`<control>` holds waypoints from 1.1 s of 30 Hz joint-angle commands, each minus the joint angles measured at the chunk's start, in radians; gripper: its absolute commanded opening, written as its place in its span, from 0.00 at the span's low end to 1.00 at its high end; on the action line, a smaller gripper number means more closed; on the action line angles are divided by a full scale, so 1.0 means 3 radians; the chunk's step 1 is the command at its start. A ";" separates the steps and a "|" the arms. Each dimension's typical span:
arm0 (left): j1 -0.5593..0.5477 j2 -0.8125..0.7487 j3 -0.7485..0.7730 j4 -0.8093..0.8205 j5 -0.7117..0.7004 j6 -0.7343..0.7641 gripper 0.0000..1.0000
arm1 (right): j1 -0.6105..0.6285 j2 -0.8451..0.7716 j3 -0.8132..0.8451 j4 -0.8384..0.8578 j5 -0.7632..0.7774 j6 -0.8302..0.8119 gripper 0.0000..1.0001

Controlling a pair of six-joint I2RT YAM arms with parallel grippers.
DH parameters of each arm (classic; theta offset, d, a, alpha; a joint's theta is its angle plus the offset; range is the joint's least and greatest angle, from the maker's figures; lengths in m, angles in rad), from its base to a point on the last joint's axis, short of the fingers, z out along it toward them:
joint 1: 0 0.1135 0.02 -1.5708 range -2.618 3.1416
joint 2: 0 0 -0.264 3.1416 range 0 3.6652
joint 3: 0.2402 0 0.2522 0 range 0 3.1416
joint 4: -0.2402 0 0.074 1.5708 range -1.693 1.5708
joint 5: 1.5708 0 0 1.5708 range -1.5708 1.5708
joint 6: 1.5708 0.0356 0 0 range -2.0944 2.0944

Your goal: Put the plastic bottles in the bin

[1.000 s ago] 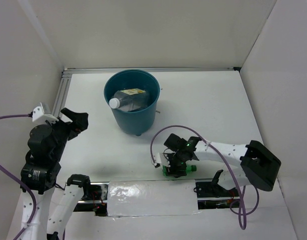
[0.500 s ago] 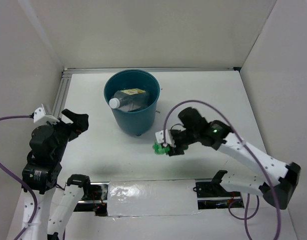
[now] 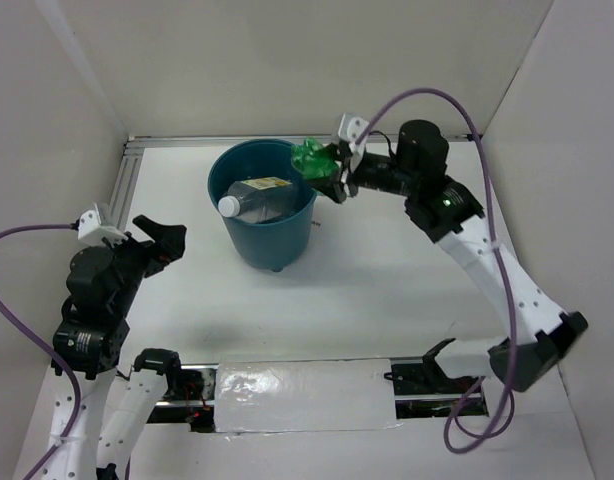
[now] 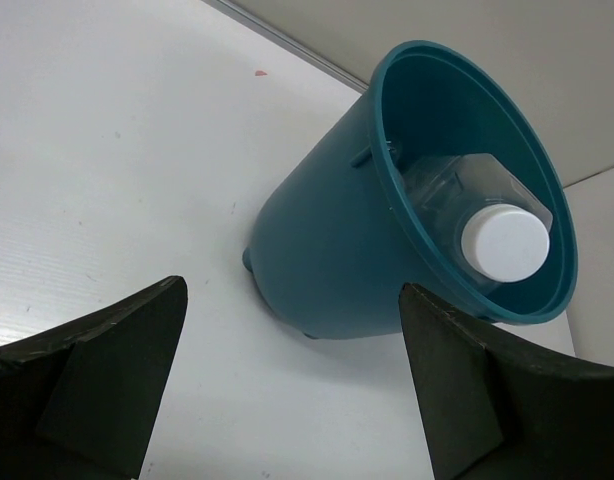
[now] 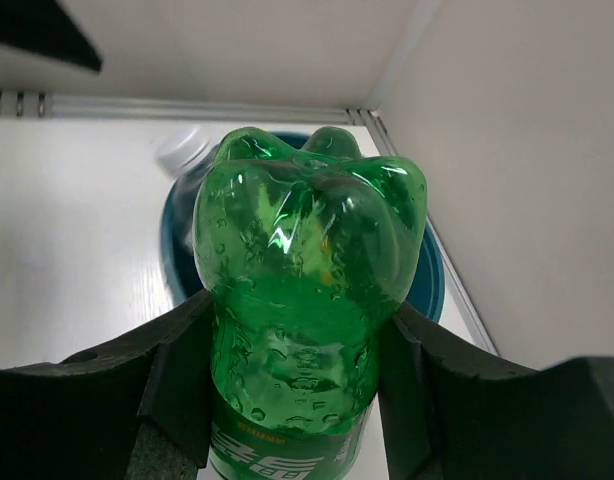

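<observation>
While my left gripper (image 3: 159, 243) hangs wide open and empty, well left of the bin (image 3: 249, 245), a clear bottle (image 3: 255, 200) lies inside the bin with room above it. The green bottle (image 3: 312, 160) hangs over the right rim, its long axis along my fingers and its base pointing left over the opening. My right gripper (image 3: 339, 172) clamps it.

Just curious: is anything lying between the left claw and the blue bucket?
No. Only bare white table separates the left claw from the bucket, clearest in the left wrist view.
</observation>
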 commanded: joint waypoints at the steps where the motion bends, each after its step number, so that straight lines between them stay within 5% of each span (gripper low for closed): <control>1: -0.0012 0.0006 -0.0030 0.0242 0.0148 0.0105 1.00 | -0.0084 0.0349 0.0320 0.0895 -0.0045 0.0784 0.17; 18: -0.0012 -0.0179 -0.0199 0.0304 0.0695 0.0320 1.00 | -0.0053 0.1449 0.1021 0.0845 -0.0050 0.0963 0.28; 21: -0.0012 -0.0214 -0.0199 0.0304 0.0726 0.0350 1.00 | -0.0053 0.1557 0.1138 0.0692 -0.0050 0.0999 0.58; 22: -0.0012 -0.0245 -0.0199 0.0304 0.0726 0.0350 1.00 | -0.0053 0.1602 0.1190 0.0555 -0.0050 0.0999 0.79; 24: -0.0012 -0.0245 -0.0199 0.0304 0.0762 0.0422 1.00 | -0.0053 0.1638 0.1327 0.0446 -0.0020 0.0999 1.00; 33: -0.0012 -0.0311 -0.0266 0.0411 0.1018 0.0519 1.00 | -0.0498 0.1506 0.1665 0.0007 0.0307 0.1178 1.00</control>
